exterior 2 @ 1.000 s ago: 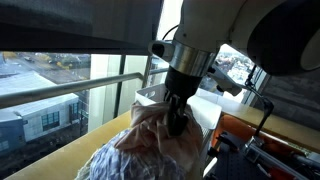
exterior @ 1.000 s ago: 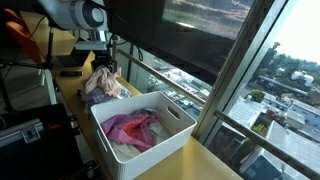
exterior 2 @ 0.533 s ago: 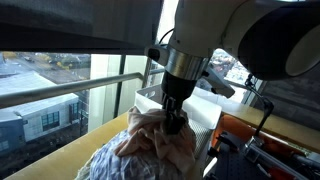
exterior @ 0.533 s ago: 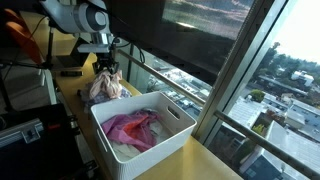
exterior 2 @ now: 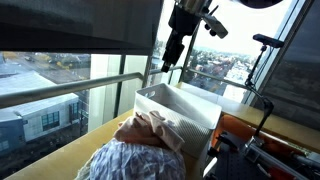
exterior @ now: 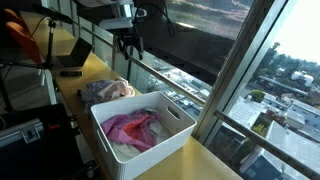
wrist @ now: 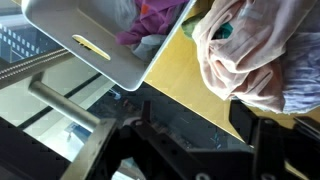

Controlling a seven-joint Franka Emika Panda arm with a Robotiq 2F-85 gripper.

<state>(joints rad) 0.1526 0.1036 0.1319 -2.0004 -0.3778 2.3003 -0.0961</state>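
**Gripper high and empty over the clothes pile**

Gripper [exterior: 128, 45] hangs well above the yellow table [exterior: 72, 82], holding nothing. In the wrist view the 2 fingers [wrist: 262, 140] read as spread apart with only air between them; both exterior views are too small to add more.

Where things sit relative to the fingers:
- Clothes pile [exterior: 108, 90], pinkish-beige garment on top of a blue checked 1, lies well below the fingertips, bunched on the table.
- White bin [exterior: 140, 130] stands just beside the pile, touching or nearly so; can't tell which. It holds a pink garment [exterior: 132, 126].
- Window rail [exterior 2: 60, 88] runs behind, near the gripper's height.

Doing this step well, my read:
- Keep the fingers spread and vertical above the pile's highest fold, not its blue edge.
- Come straight down; cloth is soft, so sink past the top layer before pinching, else only 1 thin fold comes up.
- Watch the bin wall: a drifting approach could clip it.
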